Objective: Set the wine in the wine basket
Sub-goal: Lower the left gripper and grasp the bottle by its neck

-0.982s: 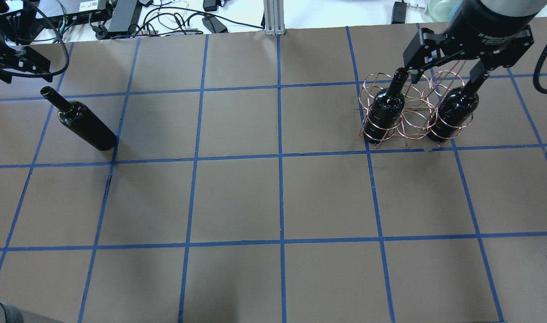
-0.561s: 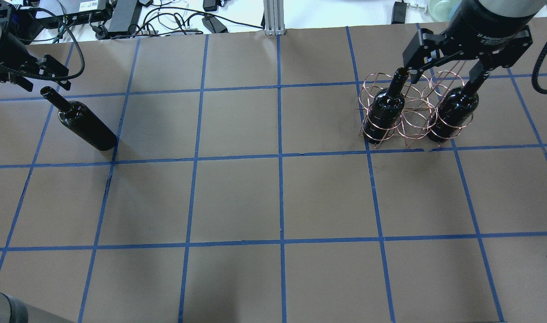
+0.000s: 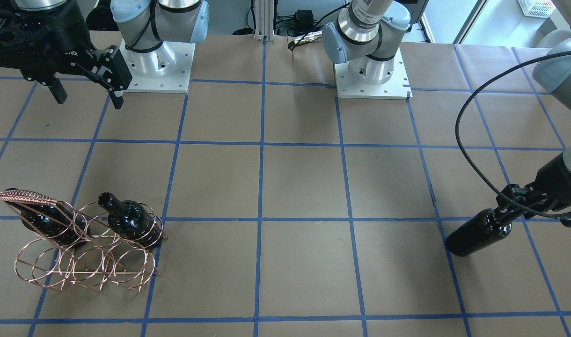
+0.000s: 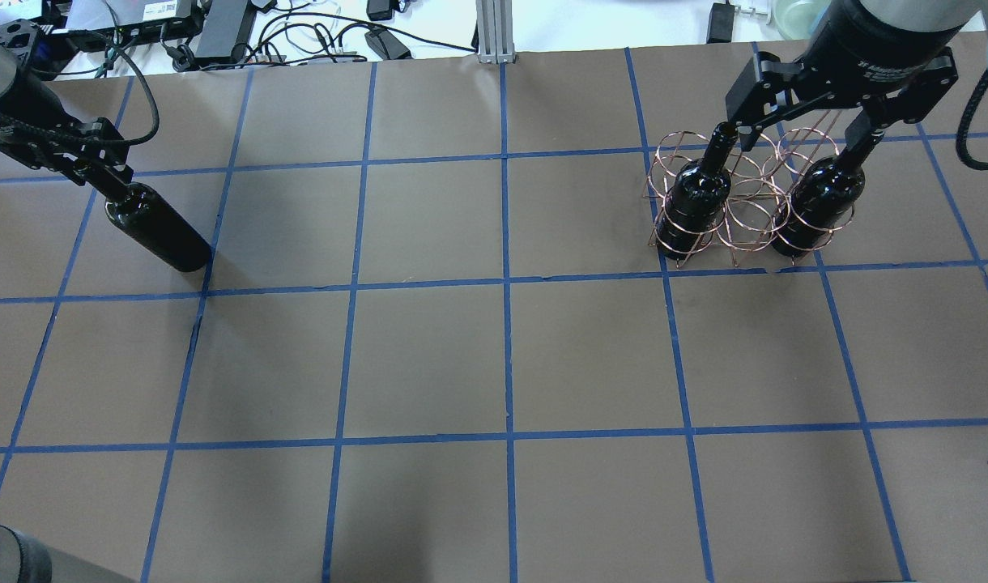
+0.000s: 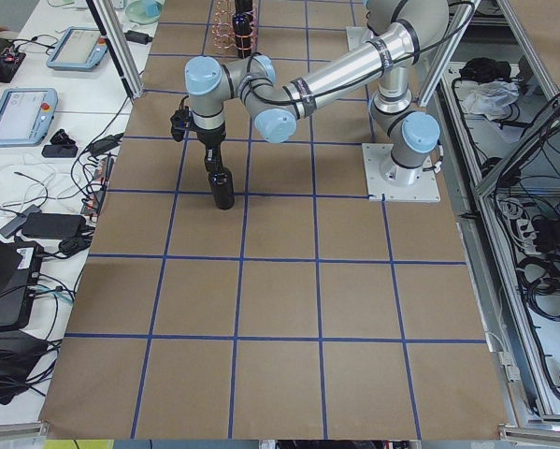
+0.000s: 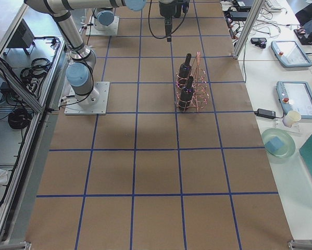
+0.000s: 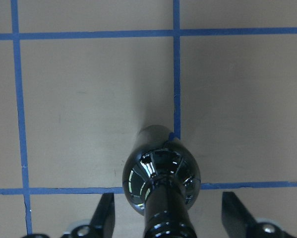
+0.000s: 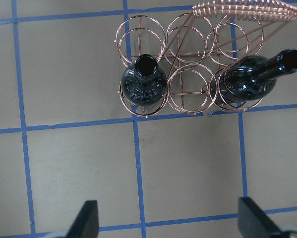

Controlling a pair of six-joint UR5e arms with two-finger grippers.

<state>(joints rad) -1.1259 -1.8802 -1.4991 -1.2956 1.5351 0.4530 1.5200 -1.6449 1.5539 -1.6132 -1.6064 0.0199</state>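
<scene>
we see the left gripper [image 7: 169,218] pointing down, fingers [image 7: 106,215] wide astride the neck of the wine [image 4: 158,235], not touching; the right gripper [image 8: 171,219] hangs wide, high near the wine basket [image 8: 245,10].

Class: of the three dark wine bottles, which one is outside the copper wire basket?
The lone bottle on the table, neck between the left tool's open fingers. The other two bottles stand in the wine basket.

Both point down: left gripper [image 4: 97,166] low, jaws spread; right gripper [image 3: 88,97] raised, jaws wide apart.
</scene>
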